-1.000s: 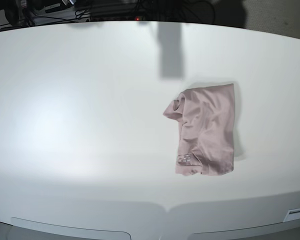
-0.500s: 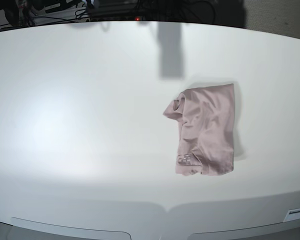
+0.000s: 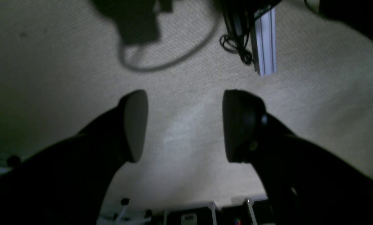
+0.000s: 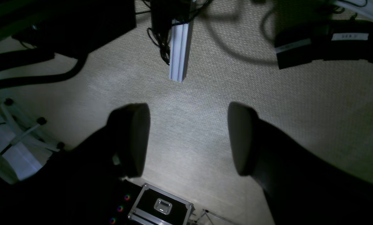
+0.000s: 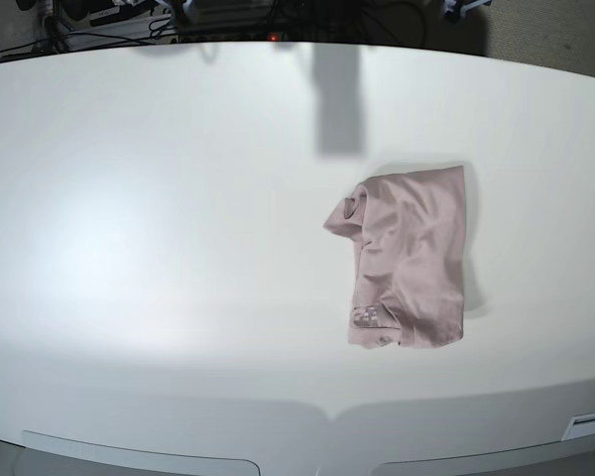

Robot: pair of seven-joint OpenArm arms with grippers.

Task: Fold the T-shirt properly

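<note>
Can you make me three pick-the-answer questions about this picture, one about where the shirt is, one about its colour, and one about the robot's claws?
1. Where does the T-shirt lie on the white table in the base view?
A. far left
B. right of the middle
C. hanging off the front edge

2. What colour is the T-shirt?
A. dusty pink
B. blue
C. green

3. How are the left gripper and the right gripper?
A. both shut on the shirt
B. one open, one shut
C. both open and holding nothing

Answers: 1 B, it sits right of the table's middle. 2 A, the cloth is dusty pink. 3 C, each wrist view shows a wide gap between the fingers, with only floor beyond.
</note>
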